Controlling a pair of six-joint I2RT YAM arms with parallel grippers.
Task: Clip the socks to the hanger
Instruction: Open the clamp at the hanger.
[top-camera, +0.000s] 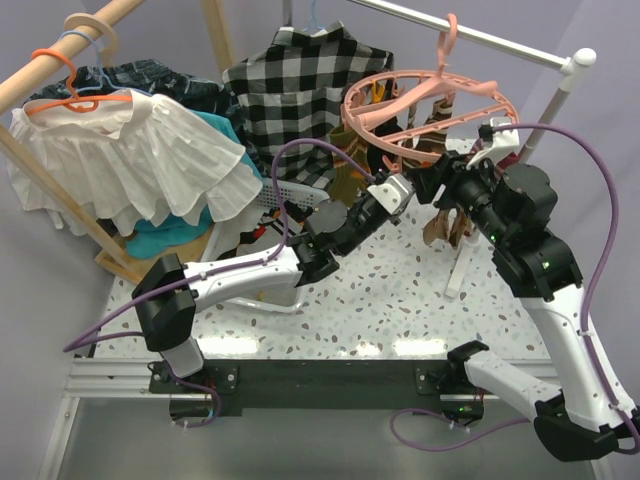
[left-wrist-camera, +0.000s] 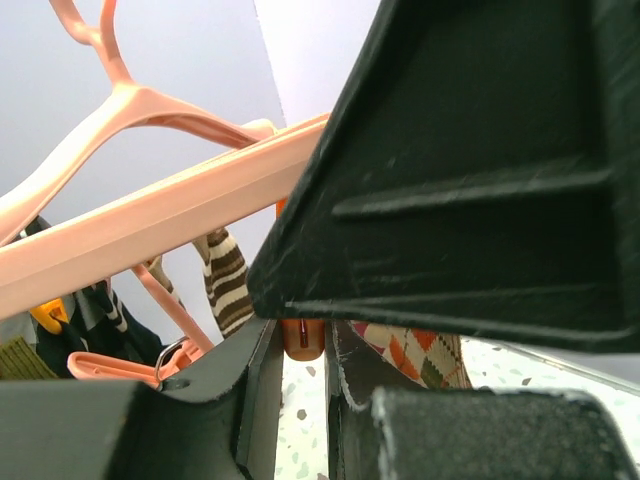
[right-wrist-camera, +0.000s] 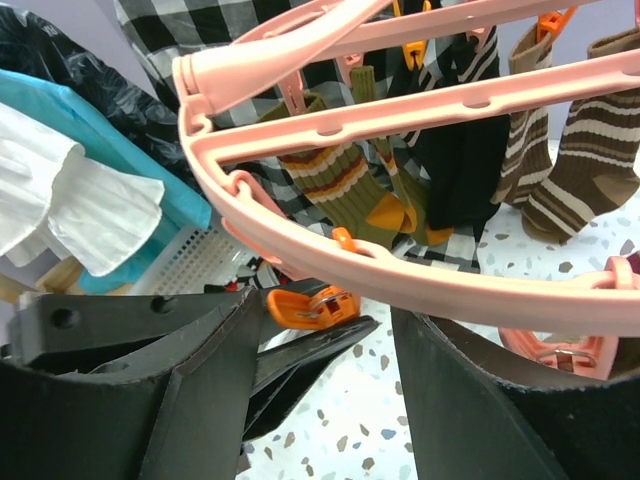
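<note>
The salmon-pink hanger (top-camera: 430, 105) hangs by its hook from the white rail. Its ring also crosses the right wrist view (right-wrist-camera: 420, 280) and the left wrist view (left-wrist-camera: 150, 215). My left gripper (top-camera: 400, 188) (left-wrist-camera: 303, 400) is under the ring, shut on an orange clip peg (left-wrist-camera: 303, 338) (right-wrist-camera: 312, 305). An argyle sock (left-wrist-camera: 415, 358) (top-camera: 440, 225) hangs just right of it. My right gripper (top-camera: 452, 190) (right-wrist-camera: 330, 400) is open, its jaws wide on either side of that peg, with no sock between them. Olive striped (right-wrist-camera: 335, 180), black (right-wrist-camera: 465, 150) and brown striped socks (right-wrist-camera: 585, 170) hang clipped on the ring.
A black-and-white checked shirt (top-camera: 290, 90) hangs behind the ring. A white mesh basket (top-camera: 290, 195) sits under it. A white frilled garment (top-camera: 130, 160) on an orange coat hanger (top-camera: 70, 90) hangs at the left. A white rack post (top-camera: 460, 265) stands by the right arm.
</note>
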